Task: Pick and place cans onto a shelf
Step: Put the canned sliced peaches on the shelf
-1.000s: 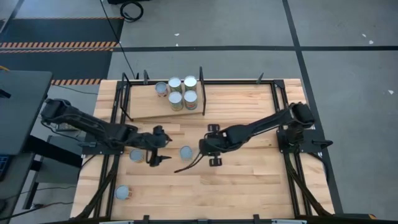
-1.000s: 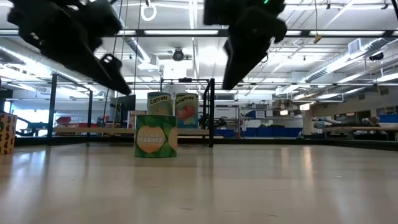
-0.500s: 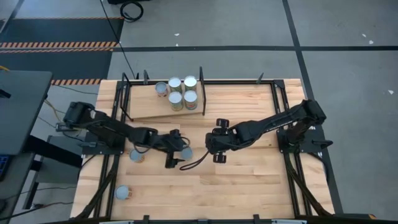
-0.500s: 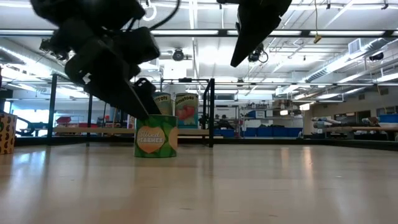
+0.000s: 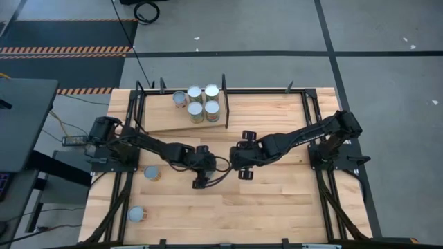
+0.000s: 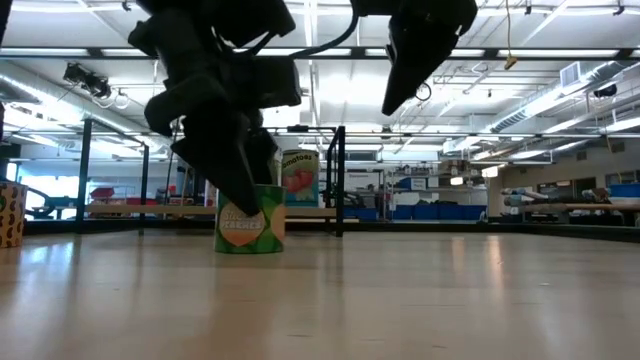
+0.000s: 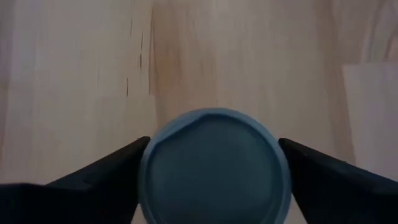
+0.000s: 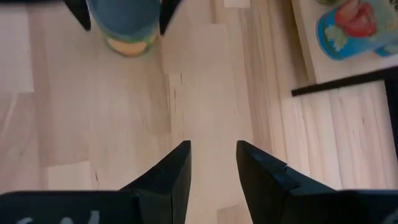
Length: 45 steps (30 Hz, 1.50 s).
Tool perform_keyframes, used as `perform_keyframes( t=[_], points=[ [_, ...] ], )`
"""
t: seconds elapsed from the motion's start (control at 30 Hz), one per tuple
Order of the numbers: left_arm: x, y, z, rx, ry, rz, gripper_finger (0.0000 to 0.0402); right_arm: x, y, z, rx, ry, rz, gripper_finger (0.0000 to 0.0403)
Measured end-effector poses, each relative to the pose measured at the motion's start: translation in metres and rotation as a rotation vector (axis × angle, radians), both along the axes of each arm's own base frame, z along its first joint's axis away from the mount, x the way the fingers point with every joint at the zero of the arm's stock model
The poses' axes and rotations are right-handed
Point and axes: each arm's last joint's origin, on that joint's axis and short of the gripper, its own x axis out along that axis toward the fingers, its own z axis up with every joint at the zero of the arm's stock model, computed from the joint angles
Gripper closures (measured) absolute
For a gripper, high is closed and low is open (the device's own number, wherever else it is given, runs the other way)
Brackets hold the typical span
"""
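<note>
While the table carries most of the scene, the shelf sits well beyond both grippers, at the far edge, with five cans already grouped against its black divider. Two more cans wait on the table, back along the left arm toward its base: one near the arm, one farther off by the near edge.

Out in the middle, the left gripper is down around the can being picked. Its fingers are spread, one on each side of the silver top, very close to the rim but, as far as I can judge, not yet squeezing. From table height the can stands upright with the dark fingers crossing its green label.

Just beside it hangs the right gripper, raised off the wood, its fingers parted and holding nothing.

To do this well, I'd say the left should close evenly with the can centred between the fingers, grip low enough that it cannot tip, then lift straight up before swinging toward the shelf, keeping clear of the waiting right arm.
</note>
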Motion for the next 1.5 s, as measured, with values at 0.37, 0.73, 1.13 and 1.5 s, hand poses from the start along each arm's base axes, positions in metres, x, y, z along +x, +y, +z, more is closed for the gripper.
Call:
perform_keyframes(
  t=[0.37, 0.73, 1.13, 1.5],
  points=[
    [-0.010, -0.001, 0.007, 0.058, 0.040, 0.014, 0.0113, -0.015, -0.003, -0.005, 0.018, 0.151, -0.064, 0.0268],
    [-0.083, 0.017, 0.099, 0.080, -0.017, 0.117, 0.0114, -0.022, 0.000, -0.006, 0.041, 0.207, -0.094, 0.0268],
    [-0.156, 0.053, 0.144, 0.165, -0.071, 0.333, 0.0114, -0.018, 0.001, -0.005, 0.020, 0.184, -0.020, 0.0268],
    [-0.144, 0.142, 0.114, 0.232, -0.001, 0.436, 0.0114, -0.018, 0.001, -0.005, 0.019, 0.184, -0.006, 0.0268]
  ],
)
